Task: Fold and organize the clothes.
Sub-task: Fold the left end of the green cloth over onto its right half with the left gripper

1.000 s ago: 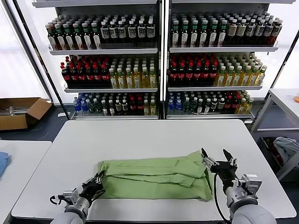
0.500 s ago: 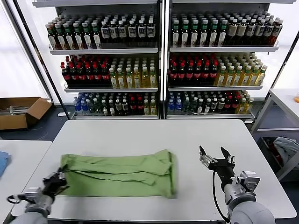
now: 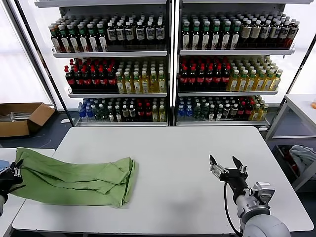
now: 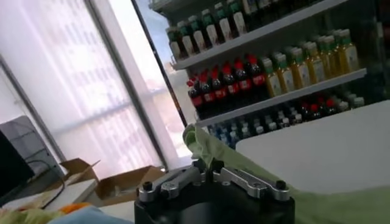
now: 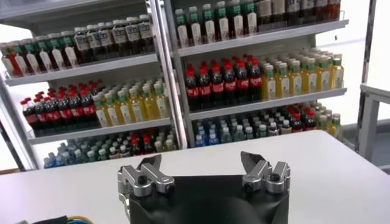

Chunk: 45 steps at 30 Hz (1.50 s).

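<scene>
A folded light green shirt (image 3: 74, 177) lies stretched over the left end of the white table (image 3: 168, 163), its left end past the table's edge and over the neighbouring table. My left gripper (image 3: 16, 171) is shut on that left end at the far left of the head view. In the left wrist view the green shirt (image 4: 210, 146) runs out from between the closed fingers of the left gripper (image 4: 207, 165). My right gripper (image 3: 227, 167) hovers open over the table's right part, well clear of the shirt. The right gripper (image 5: 201, 163) has nothing between its fingers in the right wrist view.
Shelves of bottles (image 3: 168, 64) stand behind the table. A second white table (image 3: 19, 158) adjoins at the left with something blue (image 3: 2, 173) on it. A cardboard box (image 3: 19, 118) sits on the floor at the far left. A trolley with cloth (image 3: 301, 155) stands at the right.
My left gripper has dragged the green shirt from the table's middle front to its left end, with the gripper now past the left edge. The right gripper has stayed open and almost where it was.
</scene>
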Each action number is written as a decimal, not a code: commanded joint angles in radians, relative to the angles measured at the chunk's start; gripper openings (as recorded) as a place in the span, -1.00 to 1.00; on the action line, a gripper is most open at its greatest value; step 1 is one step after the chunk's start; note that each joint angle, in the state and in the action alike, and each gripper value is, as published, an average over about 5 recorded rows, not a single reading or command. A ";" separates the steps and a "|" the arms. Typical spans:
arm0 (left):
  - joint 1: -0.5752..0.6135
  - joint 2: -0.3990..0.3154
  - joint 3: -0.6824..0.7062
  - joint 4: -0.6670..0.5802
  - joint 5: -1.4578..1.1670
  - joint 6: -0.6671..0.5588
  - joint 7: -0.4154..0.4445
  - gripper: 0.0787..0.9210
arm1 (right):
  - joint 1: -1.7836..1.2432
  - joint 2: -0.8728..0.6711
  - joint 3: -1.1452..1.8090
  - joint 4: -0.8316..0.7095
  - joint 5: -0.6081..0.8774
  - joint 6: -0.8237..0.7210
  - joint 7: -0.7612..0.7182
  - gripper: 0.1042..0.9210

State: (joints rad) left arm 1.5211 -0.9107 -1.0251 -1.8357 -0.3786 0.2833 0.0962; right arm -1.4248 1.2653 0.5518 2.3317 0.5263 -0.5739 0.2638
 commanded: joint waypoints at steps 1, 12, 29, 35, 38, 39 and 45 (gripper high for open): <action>-0.018 -0.060 0.161 -0.053 0.042 0.041 0.012 -0.94 | -0.025 0.002 0.005 0.006 0.000 0.002 0.001 0.76; -0.072 -0.182 0.388 -0.178 0.030 0.138 -0.027 -0.94 | -0.075 0.023 0.028 0.023 -0.019 0.007 0.002 0.76; -0.125 -0.254 0.534 -0.222 0.031 0.219 -0.068 -0.94 | -0.120 0.032 0.046 0.027 -0.029 0.020 0.001 0.76; -0.146 -0.274 0.556 -0.214 0.035 0.225 -0.068 -0.94 | -0.127 0.036 0.038 0.026 -0.038 0.022 0.000 0.76; -0.173 -0.280 0.561 -0.199 0.038 0.228 -0.070 -0.94 | -0.138 0.040 0.030 0.029 -0.050 0.026 -0.001 0.76; -0.180 -0.281 0.562 -0.198 0.037 0.230 -0.071 -0.94 | -0.141 0.042 0.027 0.030 -0.055 0.028 -0.002 0.76; -0.208 -0.288 0.581 -0.191 0.041 0.233 -0.072 -0.94 | -0.152 0.054 0.019 0.030 -0.067 0.033 -0.002 0.76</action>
State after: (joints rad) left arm 1.3504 -1.1853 -0.4733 -2.0354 -0.3401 0.5085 0.0263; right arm -1.5673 1.3174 0.5738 2.3605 0.4666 -0.5423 0.2613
